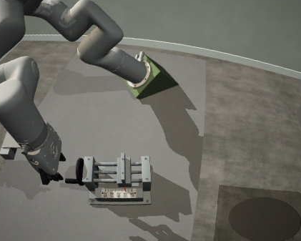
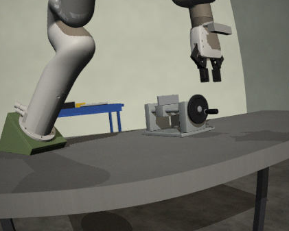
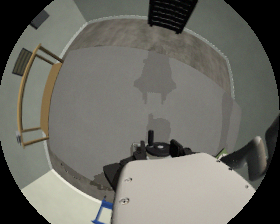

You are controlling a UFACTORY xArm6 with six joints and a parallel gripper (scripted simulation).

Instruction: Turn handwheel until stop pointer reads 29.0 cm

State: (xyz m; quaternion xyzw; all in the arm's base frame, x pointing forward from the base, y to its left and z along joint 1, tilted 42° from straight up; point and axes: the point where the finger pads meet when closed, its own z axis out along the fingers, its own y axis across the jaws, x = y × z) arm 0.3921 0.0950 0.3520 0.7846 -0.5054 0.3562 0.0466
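The grey vise-like device stands on the table. Its black handwheel [image 1: 79,171] [image 2: 195,116] [image 3: 162,149] is upright at one end, with a crank handle [image 1: 72,181] [image 2: 213,111] [image 3: 151,136] sticking outward, away from the frame. The stop [image 1: 123,169] [image 2: 167,100] sits on the rods between the end blocks. Its red pointer [image 1: 125,189] is right of the middle of the scale [image 1: 111,194]; the numbers are too small to read. My gripper [image 1: 53,179] [image 2: 210,77] is partly open with nothing between its fingers. It hangs above the handwheel and crank handle, touching neither.
The green wedge base [image 1: 161,80] [image 2: 15,136] carries the arm on the table [image 1: 161,126] [image 2: 127,166]. A blue bench [image 2: 93,111] [image 3: 104,212] stands beyond the table. A wooden bench [image 3: 51,100] and a black slatted object [image 3: 171,14] show in the wrist view.
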